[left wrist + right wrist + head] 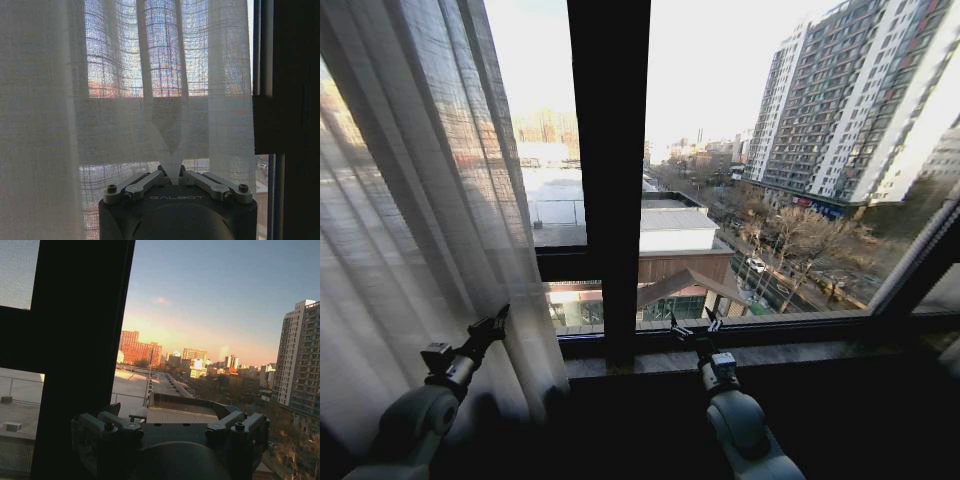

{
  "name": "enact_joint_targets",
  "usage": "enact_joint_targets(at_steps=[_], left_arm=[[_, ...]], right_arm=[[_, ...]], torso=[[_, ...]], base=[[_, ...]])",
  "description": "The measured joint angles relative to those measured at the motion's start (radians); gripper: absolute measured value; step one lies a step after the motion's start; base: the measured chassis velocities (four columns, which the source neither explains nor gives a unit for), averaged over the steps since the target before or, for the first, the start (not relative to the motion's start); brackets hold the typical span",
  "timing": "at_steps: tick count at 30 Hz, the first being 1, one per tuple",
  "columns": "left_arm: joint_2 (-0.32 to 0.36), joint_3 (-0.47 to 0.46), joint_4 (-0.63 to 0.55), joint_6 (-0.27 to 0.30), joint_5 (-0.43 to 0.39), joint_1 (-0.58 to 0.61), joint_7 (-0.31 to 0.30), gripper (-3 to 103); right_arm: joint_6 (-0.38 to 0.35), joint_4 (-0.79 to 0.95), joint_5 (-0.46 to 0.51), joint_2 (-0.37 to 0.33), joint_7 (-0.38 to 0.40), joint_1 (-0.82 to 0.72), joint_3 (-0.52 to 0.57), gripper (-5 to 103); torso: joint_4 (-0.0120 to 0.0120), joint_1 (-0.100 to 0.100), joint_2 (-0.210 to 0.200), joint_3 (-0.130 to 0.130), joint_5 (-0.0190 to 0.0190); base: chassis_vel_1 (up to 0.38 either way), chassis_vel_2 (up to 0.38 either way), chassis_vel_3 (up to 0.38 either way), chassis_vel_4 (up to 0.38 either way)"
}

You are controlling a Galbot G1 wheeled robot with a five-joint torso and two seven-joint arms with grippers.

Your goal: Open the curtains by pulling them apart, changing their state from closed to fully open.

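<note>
While the left end effector (170, 176) pinched a vertical pleat of the left curtain (410, 250), the right end effector (696, 325), spread wide, held nothing.

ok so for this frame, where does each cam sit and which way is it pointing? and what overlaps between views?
Head: high on the robot, looking forward and down at the window; both arms show, left gripper at the left curtain, right gripper near the sill.
Left wrist: behind its gripper, facing the sheer curtain, fingers pinching a fold.
Right wrist: behind its open gripper, facing out through bare glass.
Shared: dark window frame; the left-wrist and head views share the curtain.
</note>
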Motion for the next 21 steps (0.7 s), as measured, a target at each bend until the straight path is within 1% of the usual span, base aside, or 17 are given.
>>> enact_joint_targets(at_steps=[5,9,18,21], left_arm=[[-0.004,-0.013,-0.005,-0.005,0.001,0.014,-0.003,0],[-0.011,-0.024,-0.01,-0.01,0.003,0.021,-0.004,0],[-0.031,-0.044,-0.022,-0.016,0.004,0.036,-0.008,0],[-0.036,-0.046,-0.024,-0.016,0.005,0.039,-0.008,0]], right_arm=[[0.001,0.002,-0.002,-0.003,0.0,-0.001,-0.001,100],[0.001,0.002,-0.002,-0.005,-0.001,0.001,0.0,100],[0.001,-0.003,-0.001,-0.009,-0.004,0.011,-0.014,100],[0.001,-0.005,0.0,-0.012,-0.005,0.014,-0.018,100]], torso=[[0.0002,0.0,0.0,0.0,0.0],[0.0001,0.0,0.0,0.0,-0.0002],[0.0004,0.0,0.0,0.0,-0.0002],[0.0002,0.0,0.0,0.0,-0.0001]], base=[[0.157,0.133,-0.134,-0.162],[0.228,0.233,-0.252,-0.253],[0.304,0.313,-0.299,-0.307],[0.347,0.333,-0.341,-0.325]])
